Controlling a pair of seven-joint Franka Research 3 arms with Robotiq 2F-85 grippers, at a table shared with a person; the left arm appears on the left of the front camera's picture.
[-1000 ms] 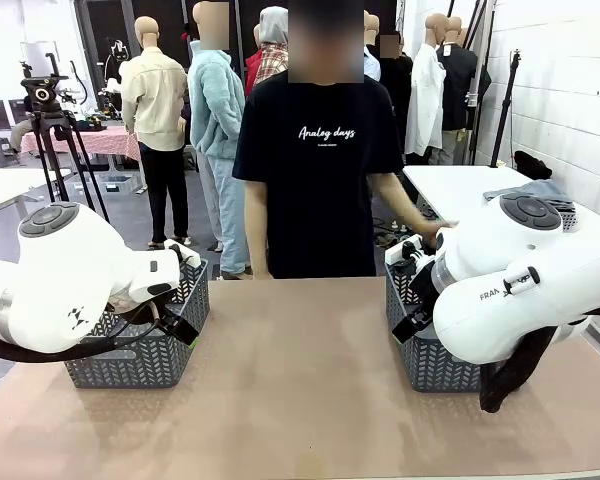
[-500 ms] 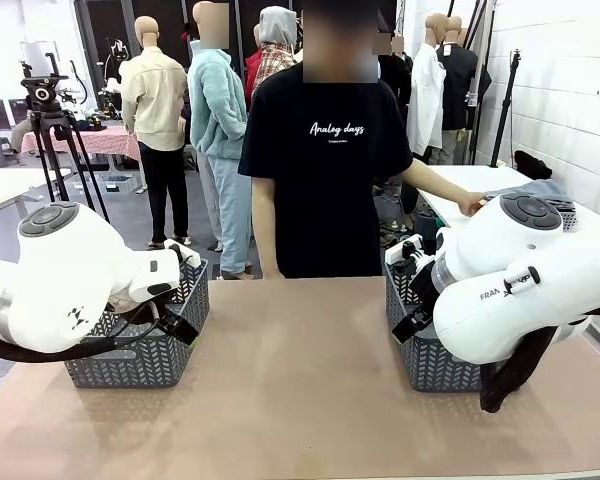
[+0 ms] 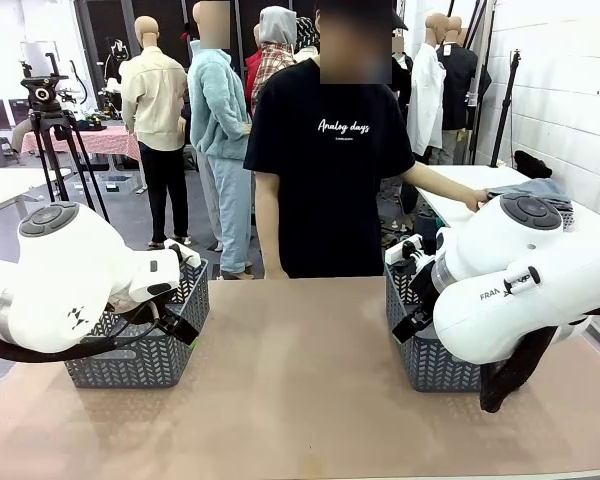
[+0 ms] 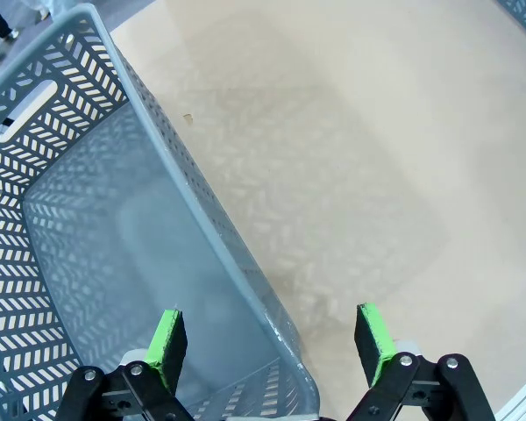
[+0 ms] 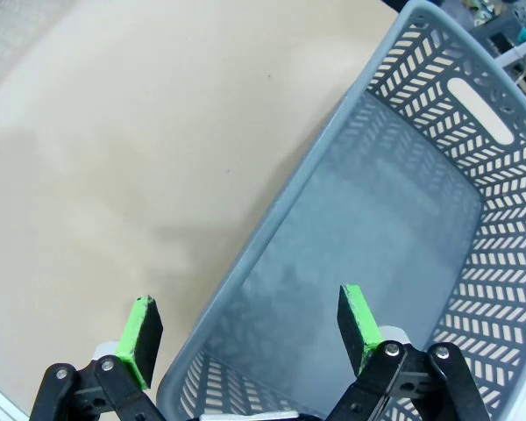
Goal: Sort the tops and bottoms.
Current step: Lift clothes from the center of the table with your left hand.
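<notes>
While a blue-grey garment [image 3: 530,188], loosely folded and possibly denim, lies on the white counter [image 3: 450,180] behind and to the right, the person's hand [image 3: 477,201] rests at its near edge at the end of an outstretched arm. The person in a black printed T-shirt [image 3: 325,170] stands at the far side of the tan counter [image 3: 300,390]. Two grey plastic lattice-walled baskets stand on that counter, well apart. The left basket [image 3: 145,360] is at the left edge and the right basket [image 3: 425,365] is at the right. The left gripper [image 4: 270,340] hangs over the left basket's long rim with its jaws spread wide and nothing between them. One green pad sits above the basket's smooth floor and the other above the counter beside it. The right gripper [image 5: 250,329] is likewise wide open and holds nothing. It straddles the rim of the right basket, with one pad above the counter and the other above the basket's floor. Both white arms bend low over their baskets in the front view.
</notes>
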